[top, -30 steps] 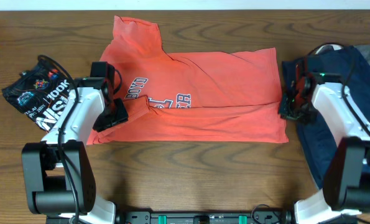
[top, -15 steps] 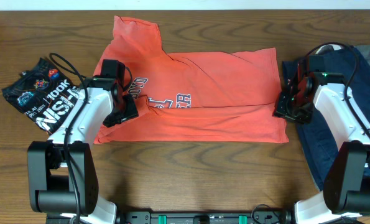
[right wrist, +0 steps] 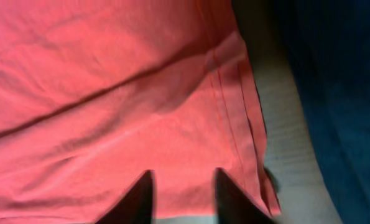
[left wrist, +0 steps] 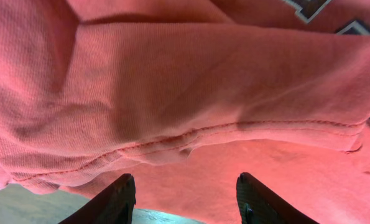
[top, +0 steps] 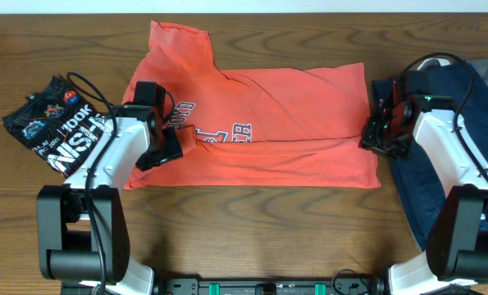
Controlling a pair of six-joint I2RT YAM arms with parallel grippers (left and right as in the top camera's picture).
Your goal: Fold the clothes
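Observation:
The coral-red T-shirt (top: 285, 123) lies flat across the middle of the table, lettering up, one sleeve folded in. It fills the left wrist view (left wrist: 185, 93), with a folded hem running across. My left gripper (top: 163, 149) is open over the shirt's left side, close above the cloth (left wrist: 186, 193). My right gripper (top: 373, 138) is open at the shirt's right edge, its fingers (right wrist: 181, 190) over the shirt (right wrist: 97, 93) by its hem. The black printed tee (top: 53, 124) lies crumpled at the far left. The navy garment (top: 465, 156) lies at the far right and shows in the right wrist view (right wrist: 334, 81).
The wooden table (top: 252, 238) runs along the front below the shirt. A narrow strip of table (right wrist: 287, 149) separates the shirt's hem from the navy garment. Cables run along both arms.
My left gripper has moved to the right, further onto the shirt's left side. My right gripper has shifted slightly left to the shirt's right edge. The shirt's lower left corner has moved slightly to the right.

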